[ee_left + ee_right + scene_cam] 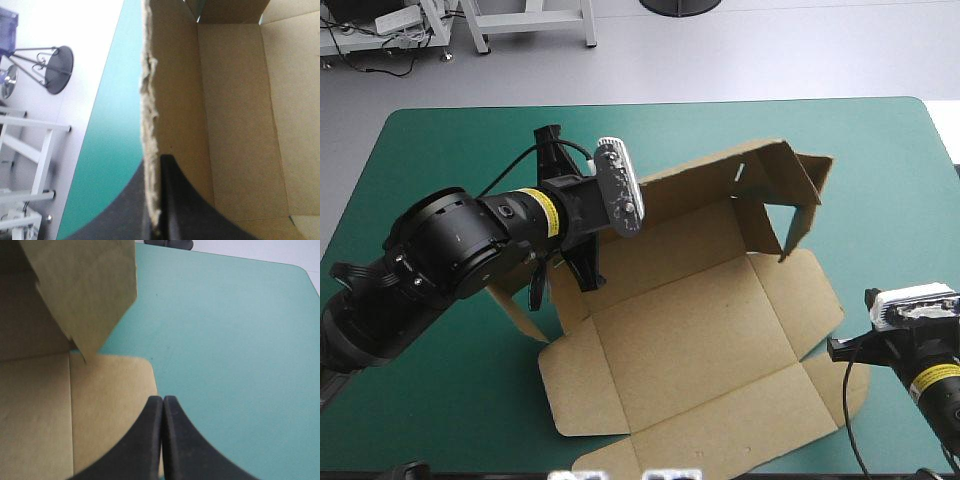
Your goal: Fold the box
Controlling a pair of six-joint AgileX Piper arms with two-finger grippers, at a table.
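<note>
The brown box point(690, 340) lies open in the middle of the table, its base and near flaps flat. Its far wall point(720, 190) stands raised, with an end flap point(800, 215) bent forward at the right. My left gripper point(582, 265) is at the left end of that wall. The board's raw edge point(150, 100) runs between its black fingers point(190, 210), which are shut on the box. My right gripper point(842, 350) is well above the table at the box's right side, shut and holding nothing, its tip point(163, 399) over the rim of a flat flap point(115, 400). The raised flap point(85, 285) stands ahead of it.
Bare teal-green cover point(880, 170) stretches to the right of the box, and more point(440, 150) lies behind my left arm. The table's far edge point(107, 100) runs just beyond the held wall. The box's near edge reaches almost to the table's front.
</note>
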